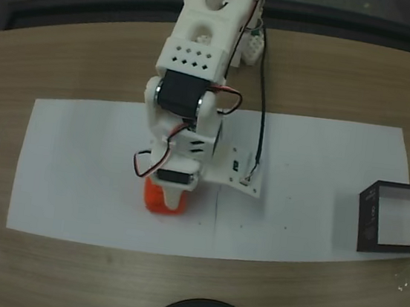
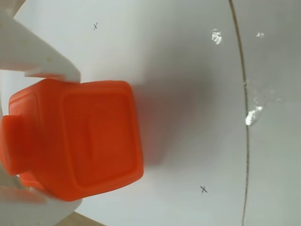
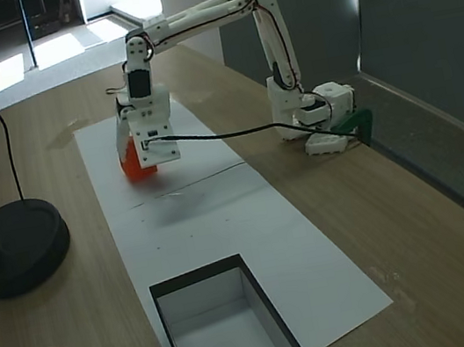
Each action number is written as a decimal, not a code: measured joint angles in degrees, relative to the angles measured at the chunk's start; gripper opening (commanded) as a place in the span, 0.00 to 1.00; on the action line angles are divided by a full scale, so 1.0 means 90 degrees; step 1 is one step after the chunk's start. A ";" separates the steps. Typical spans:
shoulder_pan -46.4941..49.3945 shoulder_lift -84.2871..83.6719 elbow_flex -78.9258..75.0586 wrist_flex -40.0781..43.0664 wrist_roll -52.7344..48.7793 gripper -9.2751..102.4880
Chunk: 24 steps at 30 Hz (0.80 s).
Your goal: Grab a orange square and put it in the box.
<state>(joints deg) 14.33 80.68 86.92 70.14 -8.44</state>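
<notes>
Gripper (image 2: 44,136) fingers bracketing orange square (image 2: 77,141), closing narrow on it; contact at upper finger, full clamp unclear. Square sitting on white paper (image 1: 96,185), box (image 3: 232,334) well apart, toward 5 o'clock in fixed view. You're risking slip: rounded edges, off-centre pinch twisting block during lift.

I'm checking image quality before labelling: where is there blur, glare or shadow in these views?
Wrist view: the orange square is sharp in the middle, but its knob and the white fingers blur at the left edge; a soft shadow falls to its right on the paper. A fixed view: dim, corners darkened. Another fixed view: sunlit floor patches glare at top left.
</notes>
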 measured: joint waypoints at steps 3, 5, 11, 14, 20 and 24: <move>-0.0332 0.0000 -0.0439 0.0342 0.0000 0.14; -0.0811 0.0010 -0.1035 0.0840 0.0000 0.14; -0.3359 0.0605 -0.3828 0.2295 0.0000 0.15; -0.4756 0.0781 -0.5068 0.2344 0.0010 0.14; -0.5996 0.0410 -0.5557 0.1953 0.0352 0.15; -0.6104 -0.0527 -0.5576 0.1738 0.0361 0.14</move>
<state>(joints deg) -40.61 75.94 36.74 85.78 -5.19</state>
